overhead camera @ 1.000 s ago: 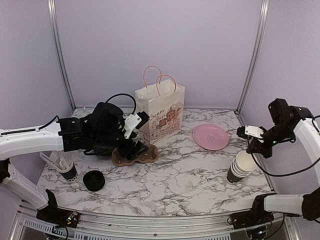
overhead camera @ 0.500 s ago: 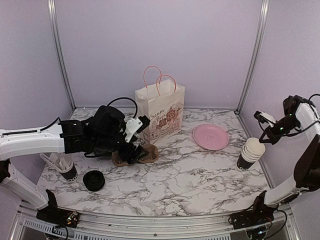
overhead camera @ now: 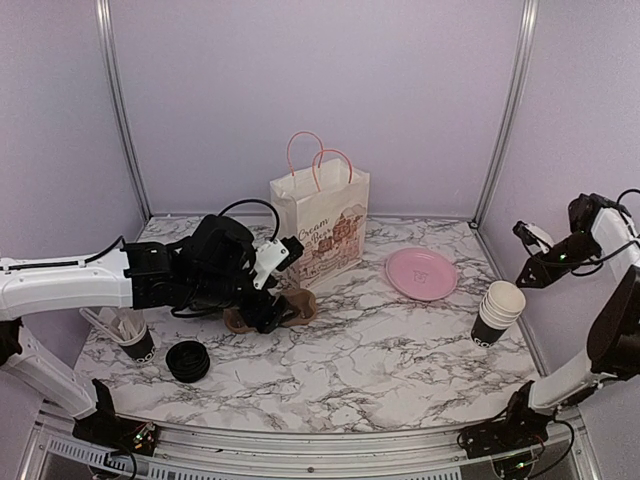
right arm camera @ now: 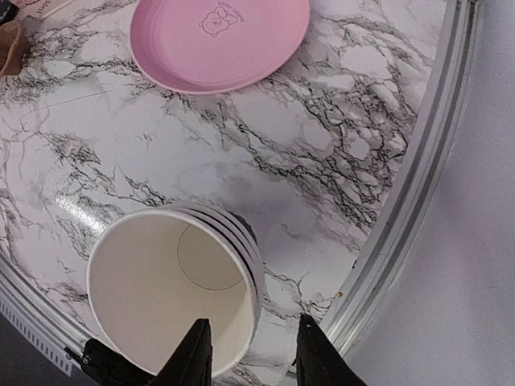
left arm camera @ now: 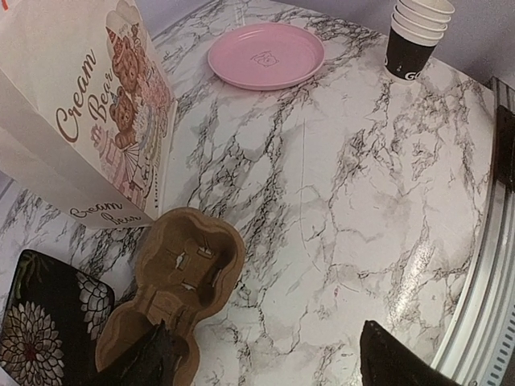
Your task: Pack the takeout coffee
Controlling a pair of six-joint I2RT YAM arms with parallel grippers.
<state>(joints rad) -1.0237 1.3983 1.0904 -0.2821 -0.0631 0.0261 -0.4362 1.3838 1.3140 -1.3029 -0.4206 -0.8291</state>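
Your right tool (right arm camera: 253, 354) is hovering part-open and empty above the cup stack (overhead camera: 497, 312) at the counter's (overhead camera: 380, 350) right edge. Your left tool (left arm camera: 265, 354) is gaping empty over the carrier (left arm camera: 181, 281), likely to steady it.

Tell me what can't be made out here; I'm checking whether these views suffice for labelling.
Inside of the paper bag: no view looks in.
The cup carrier: top view, largely covered by the left gripper.
A black floral item: left wrist view, cut off by the corner; identity unclear.
Lettering on the cup stack: too small from above, mostly turned away in the left wrist view.
The right gripper: right wrist view, only fingertips above the bottom edge.
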